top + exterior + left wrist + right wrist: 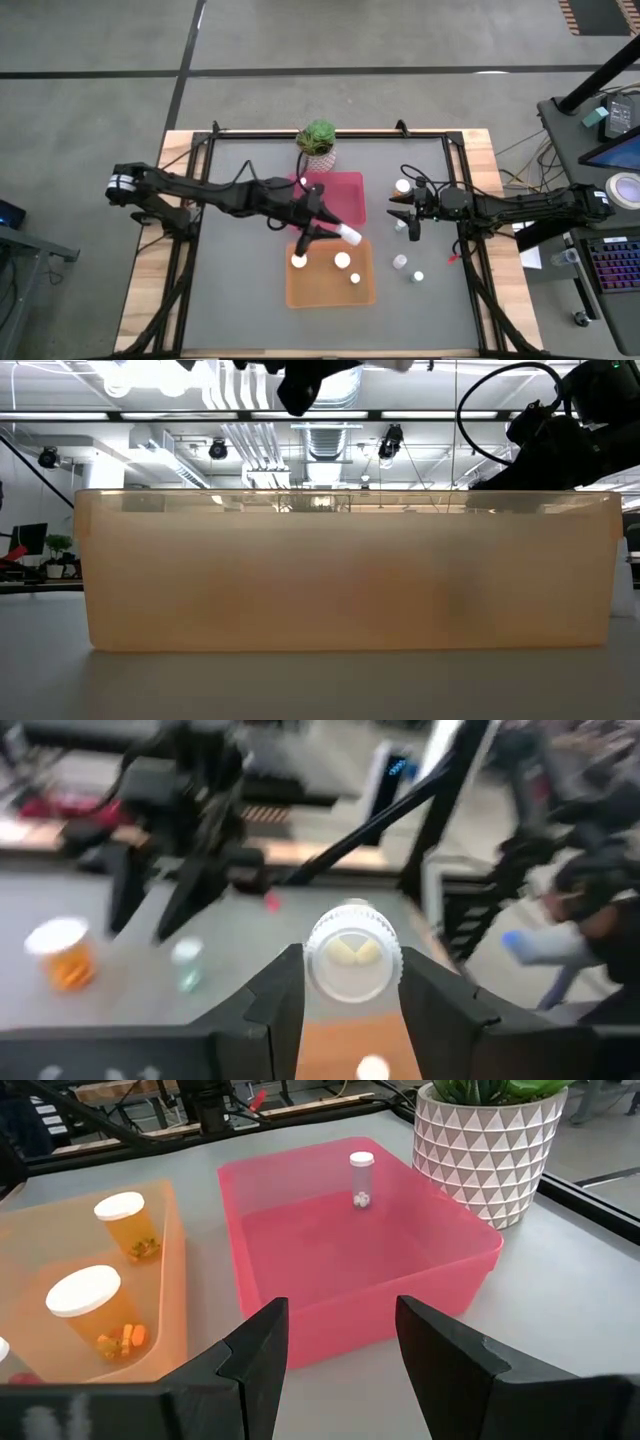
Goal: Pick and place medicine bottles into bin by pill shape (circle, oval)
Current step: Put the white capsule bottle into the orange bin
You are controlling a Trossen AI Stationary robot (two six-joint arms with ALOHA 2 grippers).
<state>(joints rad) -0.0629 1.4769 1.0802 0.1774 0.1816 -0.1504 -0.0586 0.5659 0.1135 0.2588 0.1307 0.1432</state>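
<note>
L gripper [345, 1010] jaws clamped on a clear bottle [352, 952] w/ two oval pills, held above the orange bin [330, 285] by the pink bin [345, 195]; R gripper [335, 1350] jaws apart, empty, near loose bottles [404, 264] on table.

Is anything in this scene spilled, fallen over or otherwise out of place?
Nothing stands out. The bottles in the orange bin and the pink bin stand upright; the left gripper holds one bottle over the orange bin.
</note>
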